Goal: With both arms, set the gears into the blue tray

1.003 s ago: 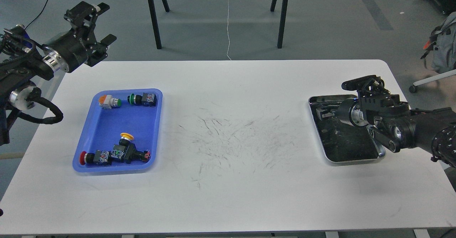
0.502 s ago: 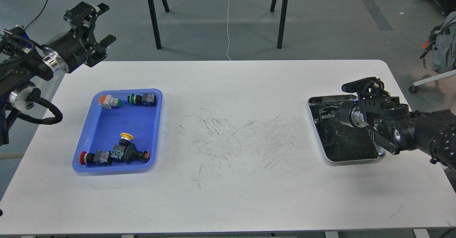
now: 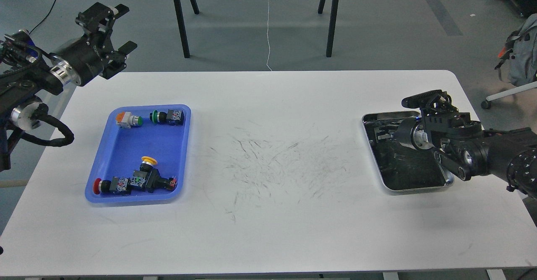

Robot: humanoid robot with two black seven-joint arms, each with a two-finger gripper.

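Observation:
The blue tray (image 3: pixel 121 154) lies on the left of the white table and holds several push-button switches with coloured caps. I cannot make out any gears; the dark bottom of the silver tray shows only unclear black shapes. My left gripper (image 3: pixel 125 26) hangs open and empty, high beyond the table's far left corner and well away from the blue tray. My right gripper (image 3: pixel 426 104) is down in the silver tray (image 3: pixel 409 187) at the right. Its fingers do not show clearly, so its state is unclear.
In the blue tray, two switches (image 3: pixel 168 116) lie at the far end and a cluster (image 3: pixel 138 181) sits at the near end. Scuff marks cover the table's middle (image 3: pixel 272 158). Chair legs (image 3: pixel 180 20) stand behind the table.
My right arm has drifted very slightly left over the silver tray. The left arm and the switches have not moved.

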